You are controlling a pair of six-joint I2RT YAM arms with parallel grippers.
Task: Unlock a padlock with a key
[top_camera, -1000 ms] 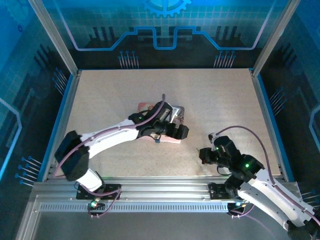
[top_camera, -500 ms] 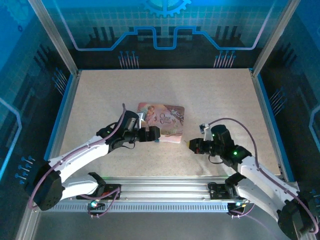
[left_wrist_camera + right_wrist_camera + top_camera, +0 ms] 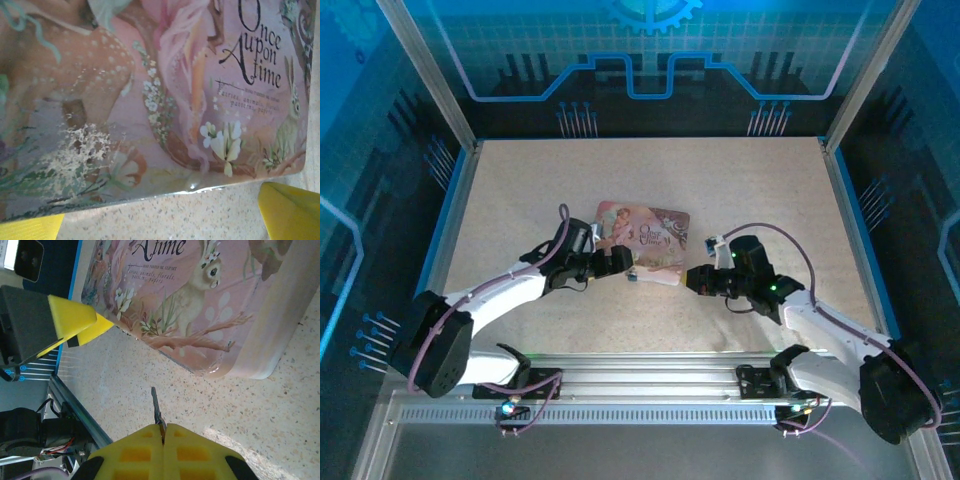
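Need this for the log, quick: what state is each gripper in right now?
Left gripper: open, nothing between the jaws.
Right gripper: closed, holding the key.

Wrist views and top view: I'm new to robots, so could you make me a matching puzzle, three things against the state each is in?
Things:
1. key
2. pink tin
3. left gripper

States:
A. open, fingertips wide apart
B. lying flat on the table
C. pinched in the shut right gripper

Pairs: 1-C, 2-B, 3-A.
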